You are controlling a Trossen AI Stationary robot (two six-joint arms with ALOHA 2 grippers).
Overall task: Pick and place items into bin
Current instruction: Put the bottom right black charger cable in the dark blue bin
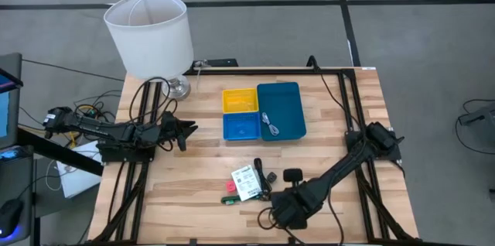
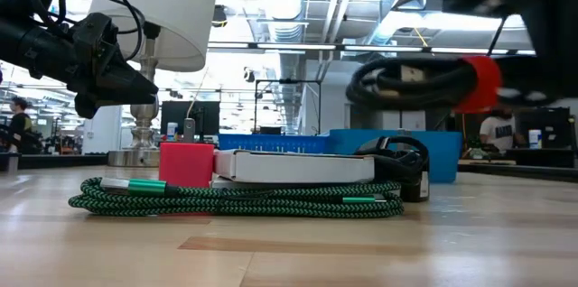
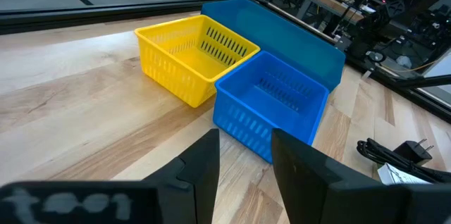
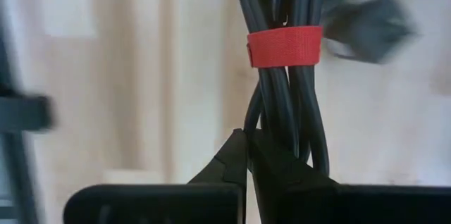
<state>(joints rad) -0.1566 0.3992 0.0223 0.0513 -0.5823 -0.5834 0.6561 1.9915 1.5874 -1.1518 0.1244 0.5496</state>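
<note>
at table's near edge, right gripper (image 4: 246,155) pinched on a black cable bundle (image 4: 282,76); one cable in teal tray (image 1: 281,109), card (image 1: 246,182) and green cord (image 2: 235,199) left; left gripper (image 3: 243,160) part open, empty.

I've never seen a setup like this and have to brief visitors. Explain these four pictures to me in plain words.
These are two dark robot arms at a wooden table, each ending in a two-finger pincer. One picture looks straight down, one looks level across the tabletop, and two come from cameras on the arms' wrists.

The left pincer hangs empty, fingers apart, near the bins: a yellow bin, a blue bin and a larger teal bin with a thin grey cable inside.

The right pincer is shut on a black cable bundle bound by a red strap, lifted off the table.

Left on the table: a white card, a pink block, a green braided cable and some black pieces. The white lampshade is just a lamp.
</note>
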